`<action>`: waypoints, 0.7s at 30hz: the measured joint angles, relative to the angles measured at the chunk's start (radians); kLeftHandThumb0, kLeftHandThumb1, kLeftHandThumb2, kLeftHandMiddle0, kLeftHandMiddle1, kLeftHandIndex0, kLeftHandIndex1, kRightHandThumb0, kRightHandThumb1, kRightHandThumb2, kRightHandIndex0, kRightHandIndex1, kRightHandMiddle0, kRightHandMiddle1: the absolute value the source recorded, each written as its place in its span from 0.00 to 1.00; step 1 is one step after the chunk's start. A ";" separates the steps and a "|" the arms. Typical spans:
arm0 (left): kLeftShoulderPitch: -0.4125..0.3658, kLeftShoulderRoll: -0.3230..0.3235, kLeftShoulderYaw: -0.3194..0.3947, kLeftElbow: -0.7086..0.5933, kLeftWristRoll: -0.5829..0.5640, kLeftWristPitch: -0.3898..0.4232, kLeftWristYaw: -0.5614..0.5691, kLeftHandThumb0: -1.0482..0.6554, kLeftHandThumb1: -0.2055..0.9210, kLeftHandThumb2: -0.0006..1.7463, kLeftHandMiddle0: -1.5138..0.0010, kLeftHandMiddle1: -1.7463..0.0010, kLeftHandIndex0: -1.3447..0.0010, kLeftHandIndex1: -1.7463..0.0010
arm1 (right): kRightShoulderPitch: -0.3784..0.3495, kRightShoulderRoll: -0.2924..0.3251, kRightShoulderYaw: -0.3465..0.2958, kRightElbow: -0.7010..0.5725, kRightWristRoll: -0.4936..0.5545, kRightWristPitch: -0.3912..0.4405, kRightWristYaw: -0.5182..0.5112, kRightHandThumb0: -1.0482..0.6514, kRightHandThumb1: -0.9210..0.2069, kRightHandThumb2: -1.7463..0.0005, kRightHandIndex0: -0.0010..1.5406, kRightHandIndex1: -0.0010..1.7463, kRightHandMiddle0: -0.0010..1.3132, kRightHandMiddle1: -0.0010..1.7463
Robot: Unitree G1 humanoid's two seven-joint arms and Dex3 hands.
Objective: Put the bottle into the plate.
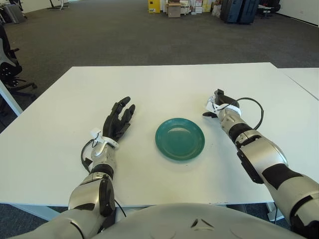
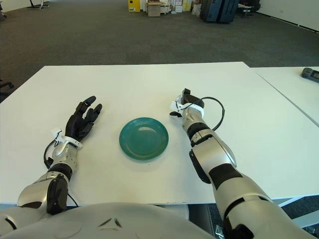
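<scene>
Sitting near the middle of the white desk (image 1: 164,84), the round teal plate (image 1: 179,138) is shallow, glossy and bare. No bottle shows. Left hand (image 1: 118,119) lies well to the plate's left, fingers spread, holding nothing. Right hand (image 1: 217,103) shows beyond the plate's right rim; its fingers are partly spread and closing.

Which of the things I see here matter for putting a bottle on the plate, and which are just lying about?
For the job: round teal plate; left hand, open; right hand. No bottle shows.

Lying about: white table; dark device on the neighbouring table.
</scene>
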 measured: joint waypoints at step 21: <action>0.001 0.009 0.001 0.003 0.001 0.002 -0.002 0.30 1.00 0.35 0.65 1.00 0.98 0.50 | 0.017 -0.017 0.031 -0.048 -0.010 -0.167 -0.107 0.62 0.81 0.12 0.63 0.78 0.51 1.00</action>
